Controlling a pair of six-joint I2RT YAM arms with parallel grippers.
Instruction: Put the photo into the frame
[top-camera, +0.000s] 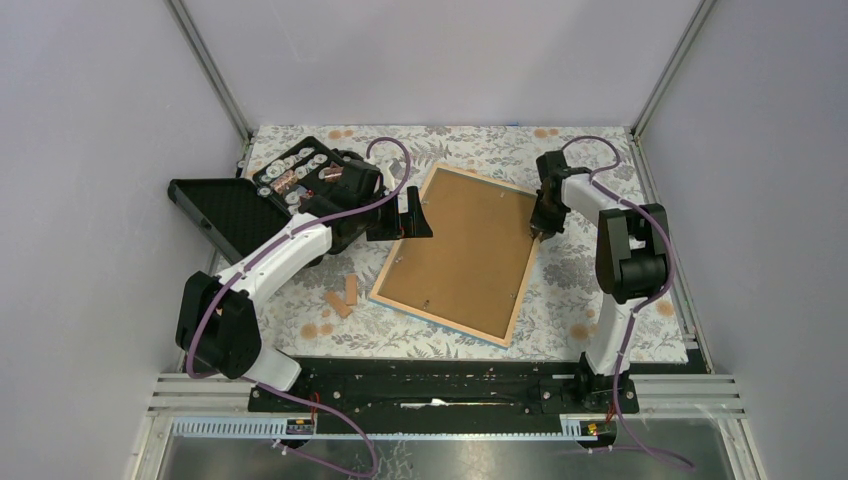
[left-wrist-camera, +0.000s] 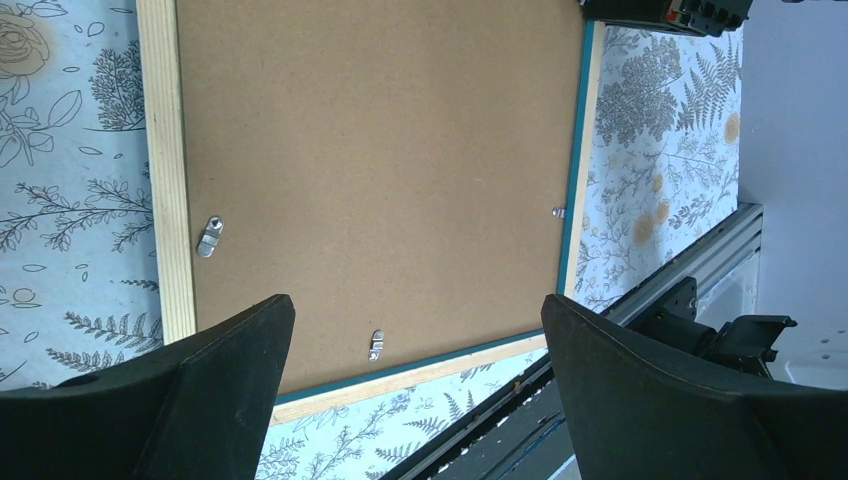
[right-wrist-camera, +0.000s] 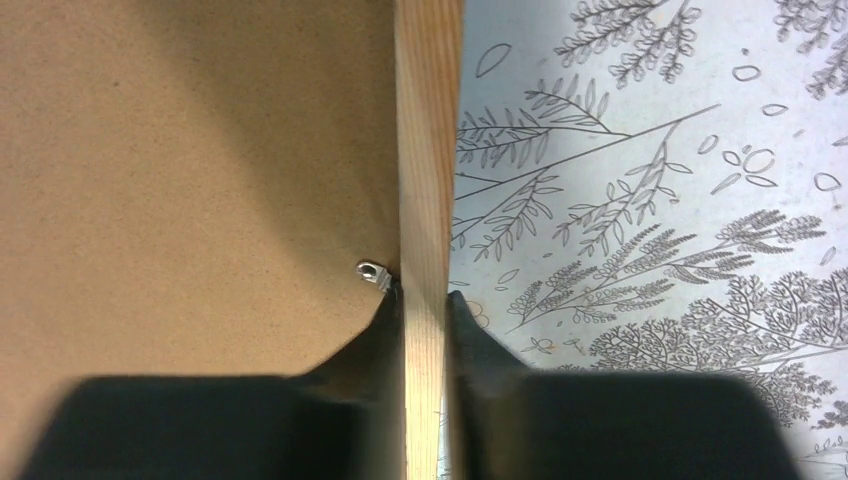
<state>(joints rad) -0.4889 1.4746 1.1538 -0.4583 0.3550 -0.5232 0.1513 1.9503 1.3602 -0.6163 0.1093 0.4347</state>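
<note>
I want a square pinch and a slow, level lift, so the frame (top-camera: 455, 255), lying back-up in the middle of the surface (top-camera: 600, 150), doesn't twist or catch the metal tab (right-wrist-camera: 370, 270) beside my inner finger. My right end effector (right-wrist-camera: 425, 300) is clenched on the wooden rim (right-wrist-camera: 428, 150) at the frame's 3 o'clock edge. My left end effector (top-camera: 415, 215) gapes wide at 10 o'clock, holding nothing, and I can't see the photo.

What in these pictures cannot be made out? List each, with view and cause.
- The photo: in no view; whether it lies under the backing board is unclear.
- Front of the frame: face down in every view.
- Parts in the black case: too small, top view.
</note>
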